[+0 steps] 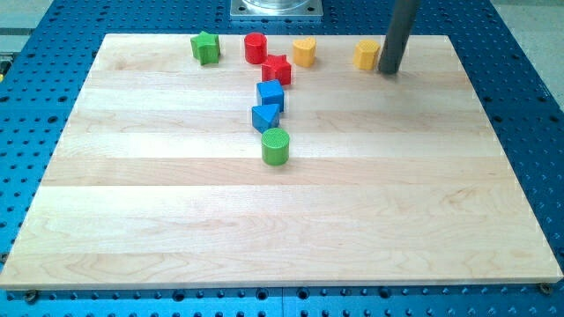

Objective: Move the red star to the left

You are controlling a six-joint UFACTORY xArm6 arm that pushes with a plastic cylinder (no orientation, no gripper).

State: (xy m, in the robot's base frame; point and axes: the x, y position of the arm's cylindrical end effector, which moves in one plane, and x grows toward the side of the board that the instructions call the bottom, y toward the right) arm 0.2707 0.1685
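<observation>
Plainly, the rod had no hand at its end at all, so nothing was held or could be; it could only shove. My tip (389, 70) stood near the top of the bench (264, 229), on the view's right, just beside the yellow block (367, 54) and perhaps touching its right edge; I could not tell which.

The red star (277, 70) lay well apart from it, toward the view's left, in the top middle of the bench. It sat in a tight huddle: the red cylinder (256, 47) just above and to its left, apparently touching, the yellow heart (304, 52) just above and to its right, and the blue cube (270, 93) right below. Under that came a blue triangular block (265, 117) and a green cylinder (276, 146); the green star (205, 47) stood alone further left.

To my mind the push needed a start on the star's right side, level with its middle. That meant bringing the tip down below the two yellow pieces and then in leftward, so neither got dragged along. A slow, straight stroke through the star's centre seemed best, since a push on one point would likely spin it. The red cylinder and the blue cube were the risk: a line slightly high or low might carry one with it.
</observation>
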